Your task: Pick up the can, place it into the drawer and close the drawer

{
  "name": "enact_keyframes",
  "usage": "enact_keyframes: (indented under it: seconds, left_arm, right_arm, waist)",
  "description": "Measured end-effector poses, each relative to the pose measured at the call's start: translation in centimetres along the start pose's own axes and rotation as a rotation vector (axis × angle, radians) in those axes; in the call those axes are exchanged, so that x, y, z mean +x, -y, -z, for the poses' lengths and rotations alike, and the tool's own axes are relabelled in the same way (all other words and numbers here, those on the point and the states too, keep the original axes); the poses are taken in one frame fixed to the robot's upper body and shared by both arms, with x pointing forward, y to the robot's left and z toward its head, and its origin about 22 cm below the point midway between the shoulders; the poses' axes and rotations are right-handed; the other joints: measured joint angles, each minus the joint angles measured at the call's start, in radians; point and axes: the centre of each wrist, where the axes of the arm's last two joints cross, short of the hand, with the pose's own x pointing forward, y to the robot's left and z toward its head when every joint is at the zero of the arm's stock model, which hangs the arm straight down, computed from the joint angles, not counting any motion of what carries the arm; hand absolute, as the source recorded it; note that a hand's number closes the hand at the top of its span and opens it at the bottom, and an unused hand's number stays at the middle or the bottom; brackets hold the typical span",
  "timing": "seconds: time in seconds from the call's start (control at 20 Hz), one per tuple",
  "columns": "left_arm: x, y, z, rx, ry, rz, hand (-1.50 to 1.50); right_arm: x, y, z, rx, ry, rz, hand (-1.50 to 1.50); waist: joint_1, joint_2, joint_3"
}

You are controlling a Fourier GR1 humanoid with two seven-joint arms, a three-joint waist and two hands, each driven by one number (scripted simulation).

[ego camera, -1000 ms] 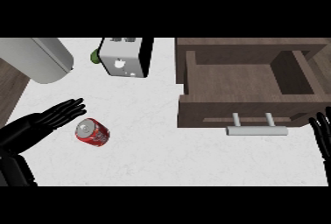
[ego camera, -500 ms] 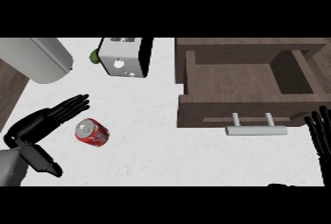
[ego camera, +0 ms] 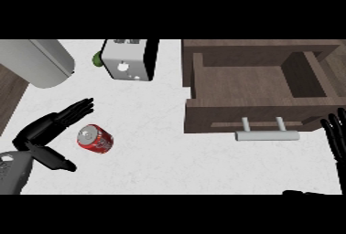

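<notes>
A red can (ego camera: 95, 139) stands upright on the white counter (ego camera: 155, 155), at the left. My left hand (ego camera: 42, 132) is open just left of it, fingers stretched above the can and thumb below, not touching it. The brown drawer (ego camera: 253, 91) stands pulled out at the upper right, its inside bare, with a pale bar handle (ego camera: 266, 135) on its front. My right hand (ego camera: 335, 137) rests open at the right edge, fingers up, beside the drawer's front.
A white toaster (ego camera: 130, 59) stands at the back, with a small green thing (ego camera: 98, 60) behind its left side. A large grey rounded appliance (ego camera: 39, 61) fills the back left corner. Dark wood floor shows past the counter's left edge.
My left hand has turned and come down beside the can, its thumb now spread out below it. The right hand has shifted slightly along the right edge. The can stays put.
</notes>
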Motion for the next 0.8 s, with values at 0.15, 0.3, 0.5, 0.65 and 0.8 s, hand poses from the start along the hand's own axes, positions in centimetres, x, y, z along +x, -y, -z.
enact_keyframes:
  seconds: [0.15, 0.3, 0.5, 0.65, 0.8]
  left_arm:
    - [-0.7, 0.0, 0.1, 0.007, -0.006, 0.016, -1.5]
    - [-1.7, -0.1, -0.3, 0.016, -0.023, 0.028, -1.5]
    - [-2.4, -0.5, 0.3, 0.023, -0.035, 0.04, -1.5]
    - [-3.4, -0.3, 0.0, 0.029, -0.042, 0.048, -1.5]
    - [-4.5, 0.1, 0.1, 0.03, -0.063, 0.044, -1.5]
  right_arm:
    - [-0.2, 0.0, 0.0, -0.004, -0.002, -0.002, -1.5]
    - [0.1, 0.0, 0.0, -0.004, -0.003, -0.003, -1.5]
    - [0.4, -0.2, -0.3, 0.001, 0.007, -0.007, -1.5]
    - [0.6, -0.3, 0.0, -0.004, 0.011, -0.005, -1.5]
    - [0.7, -0.5, -0.1, 0.001, 0.013, -0.005, -1.5]
  waist:
    - [0.0, 0.0, 0.0]
    - [-0.002, 0.001, 0.0]
    - [-0.008, 0.002, -0.001]
    - [-0.008, 0.003, -0.001]
    - [-0.012, 0.004, -0.001]
